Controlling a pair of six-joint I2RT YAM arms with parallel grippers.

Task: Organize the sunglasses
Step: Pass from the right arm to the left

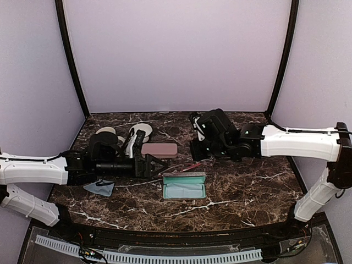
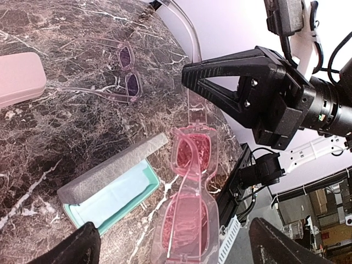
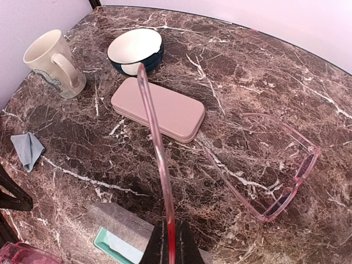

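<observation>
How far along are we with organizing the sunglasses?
Done: the open case is ready but holds no glasses. In hand: the right gripper pinches a temple of the red sunglasses near it; the left gripper is open. Left: casing that pair, then the second pair lying loose on the table; the pink case is closed.

Dark marble table (image 1: 247, 187). 1 pink case (image 3: 158, 109), closed, lies flat near the middle. Behind it, toward the left: 1 cream mug (image 3: 52, 63), upright, and 1 white dish with a dark underside (image 3: 135, 50), near each other. 1 grey case (image 1: 184, 185) lies open nearer the front, teal lining showing. 1 light-blue cloth (image 1: 100, 188) lies crumpled at front left.
</observation>
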